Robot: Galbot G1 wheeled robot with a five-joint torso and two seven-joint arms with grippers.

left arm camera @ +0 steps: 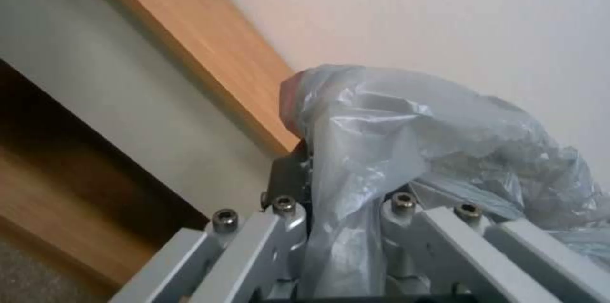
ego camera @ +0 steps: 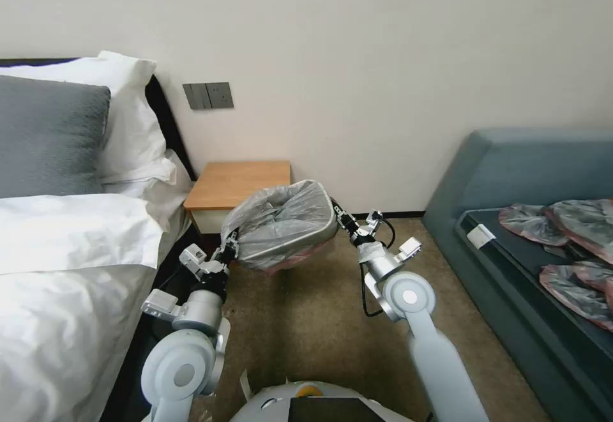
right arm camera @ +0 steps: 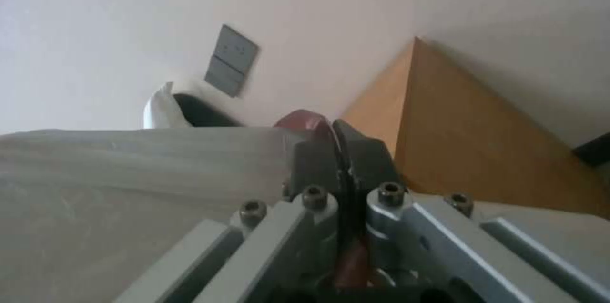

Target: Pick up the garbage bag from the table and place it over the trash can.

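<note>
The garbage bag [ego camera: 281,221], crinkly translucent grey with a pink-red rim, hangs stretched open between my two grippers, just in front of the table's right front corner. My left gripper [ego camera: 231,238] is shut on the bag's left edge; in the left wrist view the plastic [left arm camera: 381,141] runs down between the fingers of the left gripper [left arm camera: 308,172]. My right gripper [ego camera: 336,210] is shut on the right edge, and the right wrist view shows the right gripper [right arm camera: 337,148] pinching the red rim [right arm camera: 304,119]. The table [ego camera: 239,182] is a wooden nightstand with a bare top. The trash can is hidden under the bag.
A bed [ego camera: 70,262] with white linen and pillows runs along the left, close to my left arm. A teal sofa [ego camera: 530,173] with several similar bags [ego camera: 568,224] stands at the right. Brown carpet [ego camera: 306,320] lies open between them.
</note>
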